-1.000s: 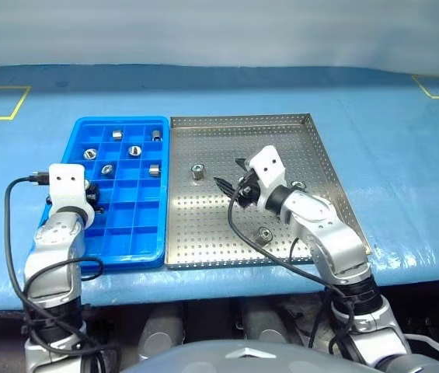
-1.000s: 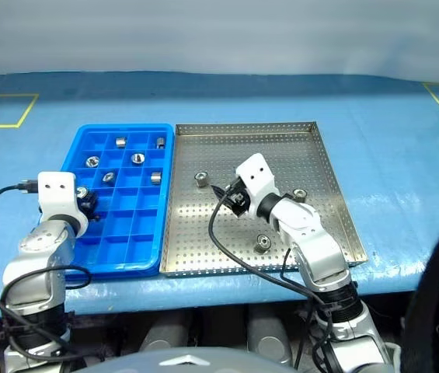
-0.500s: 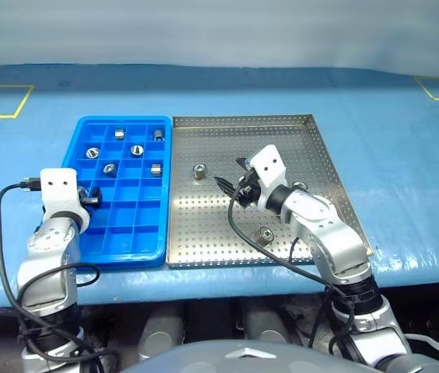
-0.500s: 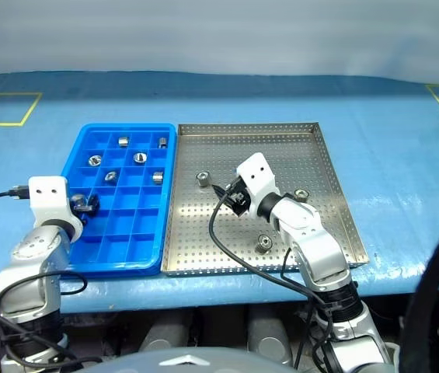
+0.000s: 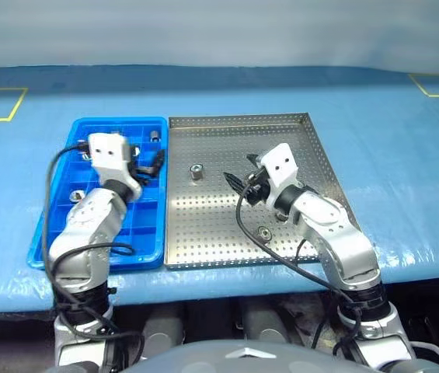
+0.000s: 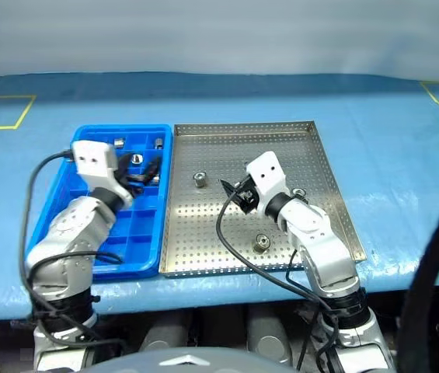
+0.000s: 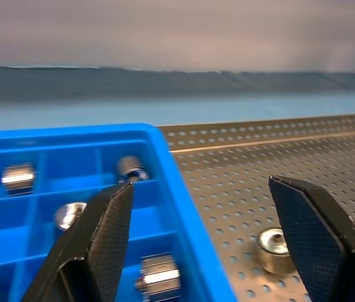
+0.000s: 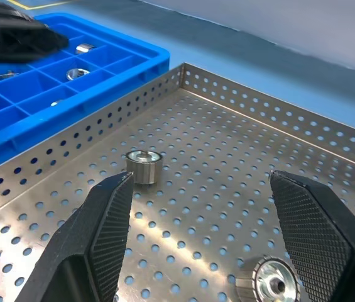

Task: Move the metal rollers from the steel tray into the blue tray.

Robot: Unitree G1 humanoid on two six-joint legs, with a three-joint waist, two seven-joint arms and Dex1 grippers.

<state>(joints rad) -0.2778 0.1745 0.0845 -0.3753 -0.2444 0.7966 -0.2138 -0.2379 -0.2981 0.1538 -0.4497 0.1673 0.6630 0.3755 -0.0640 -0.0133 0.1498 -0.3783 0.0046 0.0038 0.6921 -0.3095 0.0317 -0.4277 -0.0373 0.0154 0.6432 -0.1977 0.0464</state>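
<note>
Right wrist view shows the right gripper [image 8: 196, 233] with its jaws wide apart and nothing between them. One metal roller [image 8: 144, 166] stands on end just ahead of the jaws, a bit toward the side nearest the blue tray [image 8: 111, 66]. Another roller [image 8: 271, 283] sits close by the other finger.

From the head views, three rollers are left on the steel tray [image 5: 297, 132]: one near the middle [image 5: 196, 170], one near the front edge [image 5: 264, 232], and one partly hidden behind the right arm [image 6: 300, 191]. The right gripper hangs above the steel tray between them. The middle roller lies ahead of it and toward the robot's left.

The left gripper [image 5: 151, 165] hangs over the far part of the blue tray, close to the edge next to the steel tray. Its jaws are wide too, and empty. Several rollers [image 7: 19, 177] already sit in the little boxes (each in its own box).

I think the right arm is nearer to all three rollers, so it looks best placed to grab next. The middle roller stands with the hole facing up, so the jaws should come down on either side of it.
</note>
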